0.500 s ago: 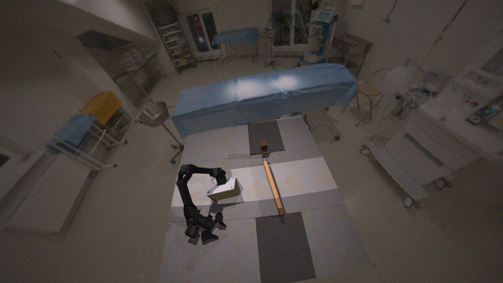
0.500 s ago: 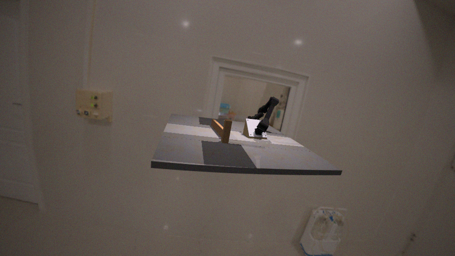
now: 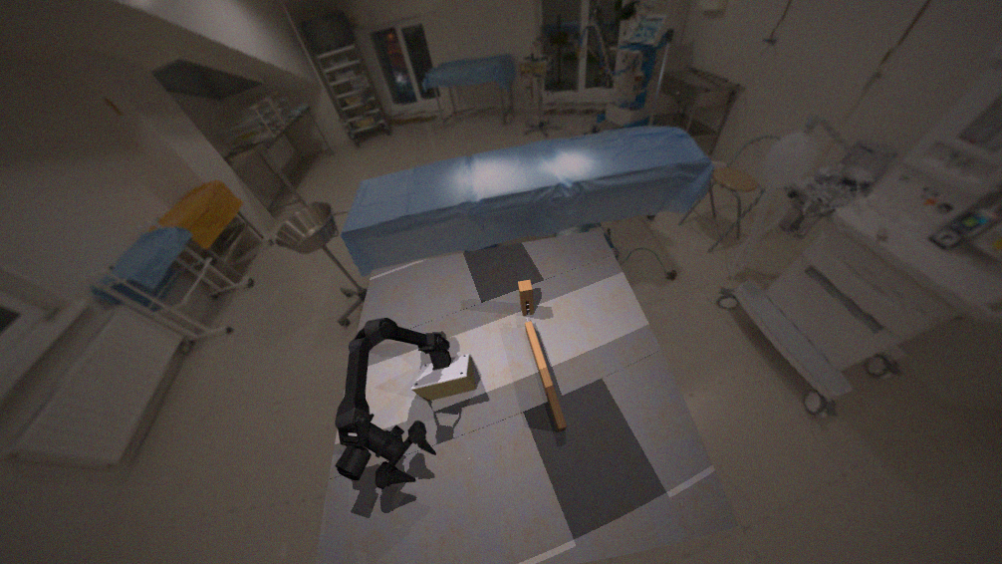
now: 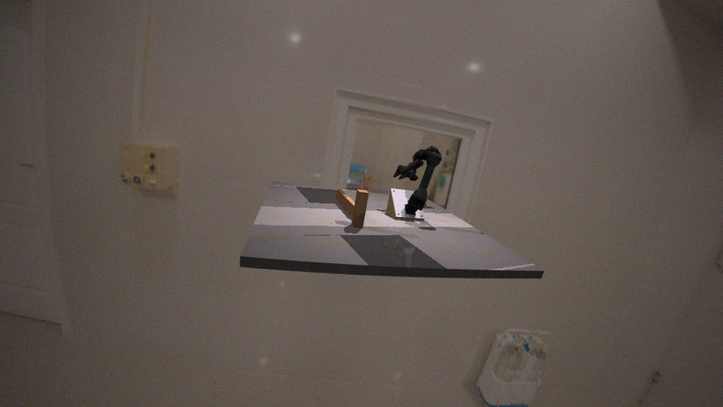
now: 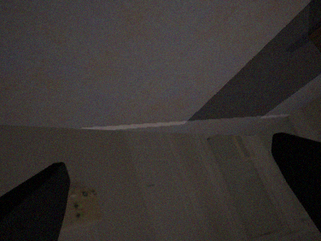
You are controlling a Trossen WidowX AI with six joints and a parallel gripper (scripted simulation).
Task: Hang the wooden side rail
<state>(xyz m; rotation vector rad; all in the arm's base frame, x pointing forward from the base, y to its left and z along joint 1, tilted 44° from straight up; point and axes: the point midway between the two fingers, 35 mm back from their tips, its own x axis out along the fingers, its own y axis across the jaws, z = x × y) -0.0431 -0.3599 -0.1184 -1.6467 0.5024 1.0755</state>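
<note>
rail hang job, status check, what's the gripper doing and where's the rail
Gripper open, empty, up over the table beside the tan wedge block. Side rail flat on table, near end just short of headboard post, not hooked. Nothing between arm and rail.

Blue-draped bed [image 3: 525, 183] (wall switch box [image 4: 149, 167]).

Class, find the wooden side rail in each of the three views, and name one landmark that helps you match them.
Top: side rail lies right of centre, running down from the headboard post.
Exterior: rail just left of centre, behind the post.
Wrist: just a bit of the rail's far end, at the upper right edge.
Shared landmark, top and exterior only: the post.
</note>
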